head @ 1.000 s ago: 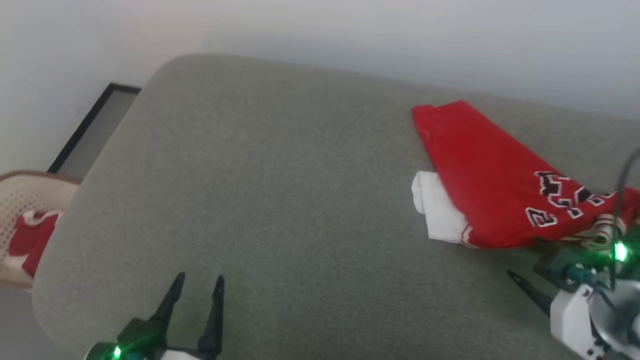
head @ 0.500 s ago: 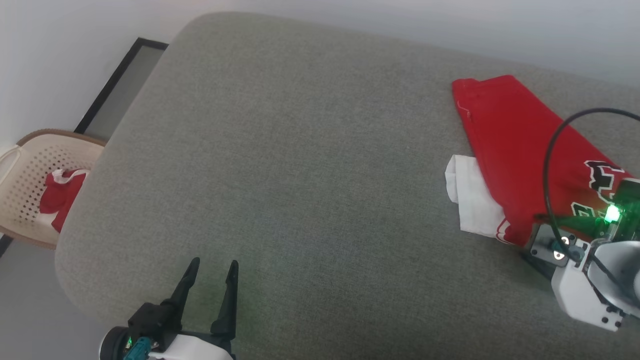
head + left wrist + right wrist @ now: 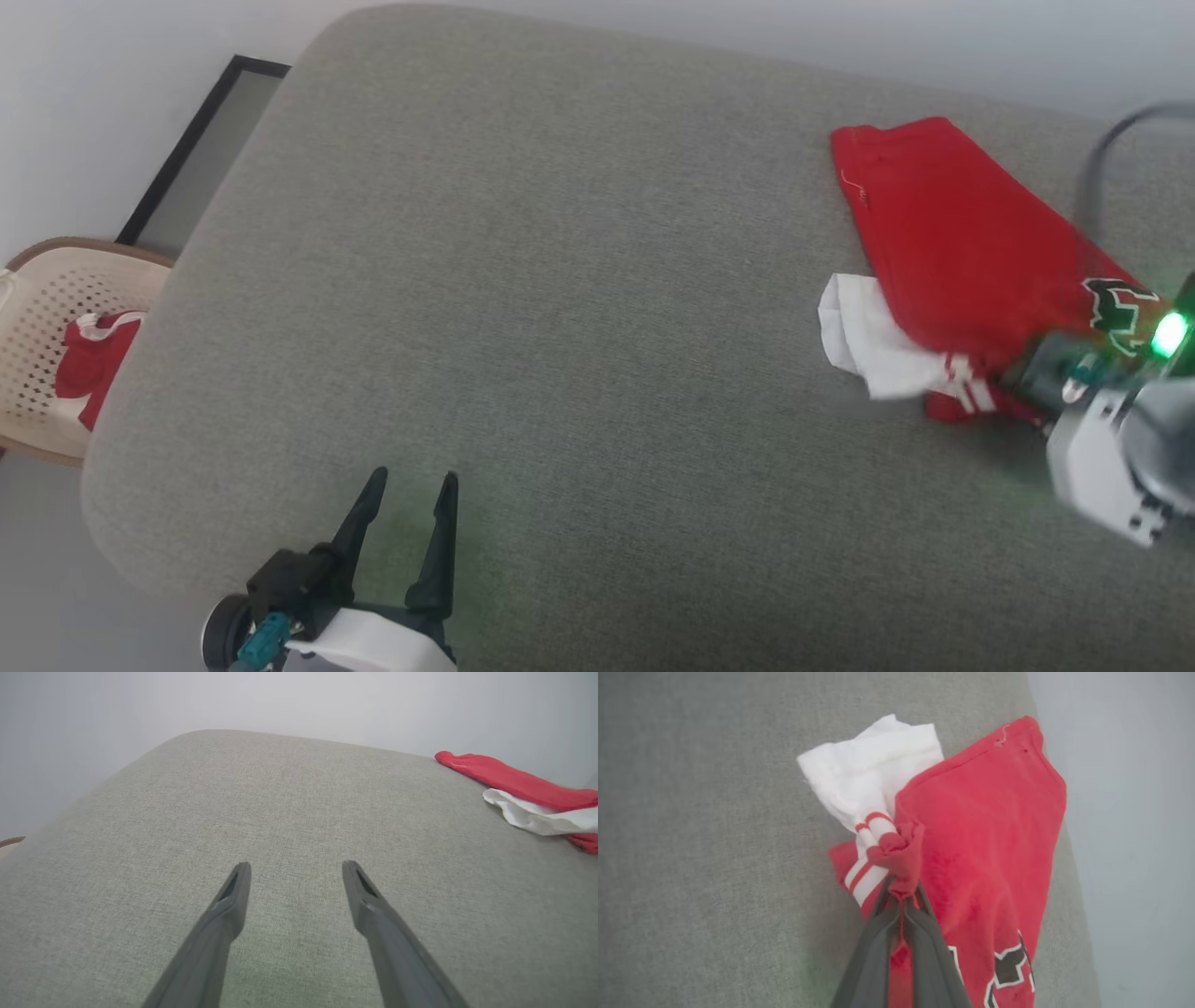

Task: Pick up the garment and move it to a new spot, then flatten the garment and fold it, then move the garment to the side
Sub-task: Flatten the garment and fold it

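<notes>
The garment, a red jersey with a white sleeve and black lettering, lies folded at the far right of the grey cushion. My right gripper is shut on a bunched red fold of the garment near the striped sleeve trim, lifting that edge slightly. In the head view the right gripper sits at the garment's near edge, its fingers hidden by cloth and wrist. My left gripper stands open over bare cushion at the lower left, far from the garment. Its fingers hold nothing.
A beige perforated basket with a red-and-white cloth stands off the cushion's left edge. A black skirting strip runs along the foot of the pale wall. The cushion's rounded left edge drops to the floor.
The right gripper reached the garment's near edge and shut on it, bunching and lifting the fold by the sleeve. The head camera shifted. The left gripper stayed open.
</notes>
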Tool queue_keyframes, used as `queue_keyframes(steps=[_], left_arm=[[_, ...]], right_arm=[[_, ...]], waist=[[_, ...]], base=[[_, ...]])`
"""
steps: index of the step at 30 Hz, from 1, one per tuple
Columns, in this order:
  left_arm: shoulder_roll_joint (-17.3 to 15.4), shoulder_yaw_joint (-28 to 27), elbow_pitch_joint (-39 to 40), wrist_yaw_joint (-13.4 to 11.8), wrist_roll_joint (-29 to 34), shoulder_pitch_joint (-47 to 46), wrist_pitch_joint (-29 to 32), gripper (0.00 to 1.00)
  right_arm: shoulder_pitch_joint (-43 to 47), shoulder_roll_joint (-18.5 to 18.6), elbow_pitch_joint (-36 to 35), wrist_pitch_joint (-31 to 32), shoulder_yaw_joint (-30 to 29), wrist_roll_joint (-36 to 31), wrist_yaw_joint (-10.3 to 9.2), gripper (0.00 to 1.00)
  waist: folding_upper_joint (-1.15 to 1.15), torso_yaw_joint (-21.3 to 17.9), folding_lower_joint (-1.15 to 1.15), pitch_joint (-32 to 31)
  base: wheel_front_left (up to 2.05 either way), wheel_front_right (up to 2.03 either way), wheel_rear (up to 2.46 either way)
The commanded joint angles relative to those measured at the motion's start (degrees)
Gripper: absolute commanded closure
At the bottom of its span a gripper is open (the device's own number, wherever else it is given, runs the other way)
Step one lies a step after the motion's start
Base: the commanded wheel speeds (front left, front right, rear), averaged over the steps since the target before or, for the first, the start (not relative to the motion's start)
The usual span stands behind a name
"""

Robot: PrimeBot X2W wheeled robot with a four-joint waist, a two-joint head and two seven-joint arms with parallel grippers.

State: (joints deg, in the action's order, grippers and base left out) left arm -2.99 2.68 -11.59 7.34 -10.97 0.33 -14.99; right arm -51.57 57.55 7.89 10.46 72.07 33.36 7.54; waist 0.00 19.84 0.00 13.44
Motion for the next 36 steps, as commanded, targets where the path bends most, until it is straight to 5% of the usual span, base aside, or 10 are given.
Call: queue_keyframes(steps=[1, 9, 18, 27, 28, 29, 30, 31, 36], left_arm=[[0.2, 0.1, 0.1, 0.2, -0.4, -0.9, -0.3, 0.00], [0.2, 0.4, 0.7, 0.1, -1.5, -2.1, -0.3, 0.00], [0.2, 1.7, 0.5, 0.2, -2.5, -4.5, -0.3, 0.00], [0.2, 1.9, -0.3, 0.2, -2.7, -6.5, -0.3, 0.00], [0.2, 1.8, -0.3, 0.2, -2.6, -6.6, -0.3, 0.00], [0.1, 1.6, -0.4, 0.2, -2.3, -6.5, -0.3, 0.00], [0.2, 1.3, -0.4, 0.2, -2.0, -6.5, -0.3, 0.00], [0.2, 1.1, -0.4, 0.2, -1.7, -6.4, -0.3, 0.00], [-2.3, 0.5, 0.4, 0.2, -0.8, -7.2, -0.3, 0.00]], right_arm=[[-0.7, 0.0, 0.5, -0.7, -0.9, 1.9, -0.10, 1.00], [-2.0, 0.2, 7.1, -2.6, -8.5, 7.7, -0.11, 1.00], [-1.2, -7.5, 27.8, -5.1, -23.0, 6.5, -0.10, 1.00], [-0.8, -13.1, 37.2, -5.2, -26.6, 2.8, -0.10, 1.00], [-0.7, -13.4, 37.8, -5.4, -26.9, 2.6, -0.10, 0.91], [-0.6, -13.7, 38.2, -5.9, -27.2, 2.4, -0.10, 0.69], [-0.5, -14.1, 38.5, -6.8, -27.5, 2.1, -0.10, 0.13], [-0.3, -14.5, 38.9, -7.6, -28.0, 2.2, -0.10, 0.00], [1.1, -16.4, 39.5, -13.4, -30.9, 2.5, -0.10, 0.00]], waist=[[0.00, -0.3, 0.00, 0.2], [0.00, -1.5, 0.00, 1.7], [0.00, -1.4, 0.00, 4.8], [0.00, 0.0, 0.00, 7.1], [0.00, -0.1, 0.00, 7.1], [0.00, -0.3, 0.00, 7.0], [0.00, -0.7, 0.00, 6.8], [0.00, -1.1, 0.00, 6.5], [0.00, -4.2, 0.00, 3.9]], base=[[0.00, 0.00, 0.00], [0.00, 0.00, 0.00], [0.00, 0.00, 0.00], [0.00, 0.00, 0.00], [0.00, 0.00, 0.00], [0.00, 0.00, 0.00], [0.00, 0.00, 0.00], [0.00, 0.00, 0.00], [0.00, 0.00, 0.00]])
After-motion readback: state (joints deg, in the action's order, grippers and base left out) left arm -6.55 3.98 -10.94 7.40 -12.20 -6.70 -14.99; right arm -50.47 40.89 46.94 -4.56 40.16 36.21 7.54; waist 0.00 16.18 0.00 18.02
